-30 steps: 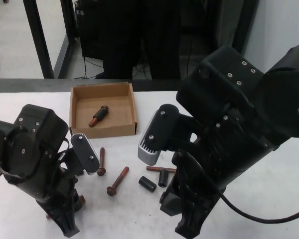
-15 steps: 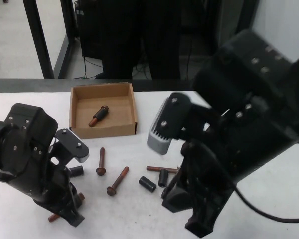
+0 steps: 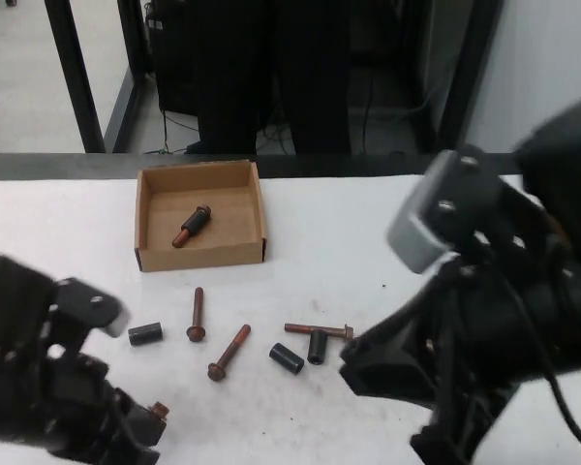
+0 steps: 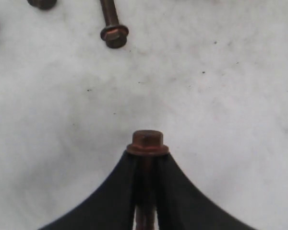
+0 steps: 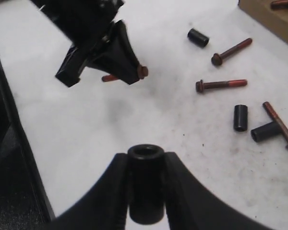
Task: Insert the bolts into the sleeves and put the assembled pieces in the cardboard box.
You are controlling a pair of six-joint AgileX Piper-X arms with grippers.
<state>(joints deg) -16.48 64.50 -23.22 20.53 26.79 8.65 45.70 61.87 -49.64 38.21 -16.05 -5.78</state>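
Observation:
My left gripper (image 4: 147,157) is shut on a copper bolt (image 4: 147,141) whose head sticks out past the fingertips, above bare table. In the high view this bolt's head (image 3: 159,411) shows at the near left. My right gripper (image 5: 146,165) is shut on a black sleeve (image 5: 146,187), its bore open toward the camera's far side. Across from it the right wrist view shows the left gripper (image 5: 127,67) with its bolt (image 5: 142,72). The cardboard box (image 3: 203,254) at the back holds one assembled piece (image 3: 191,225).
Three loose bolts (image 3: 197,315) (image 3: 229,352) (image 3: 318,330) and three loose sleeves (image 3: 145,334) (image 3: 287,358) (image 3: 317,346) lie on the white table in front of the box. The two arms flank them at the near edge.
Both arms have drawn apart, the left one lower at the left, the right one farther right. The loose parts between them are now uncovered.

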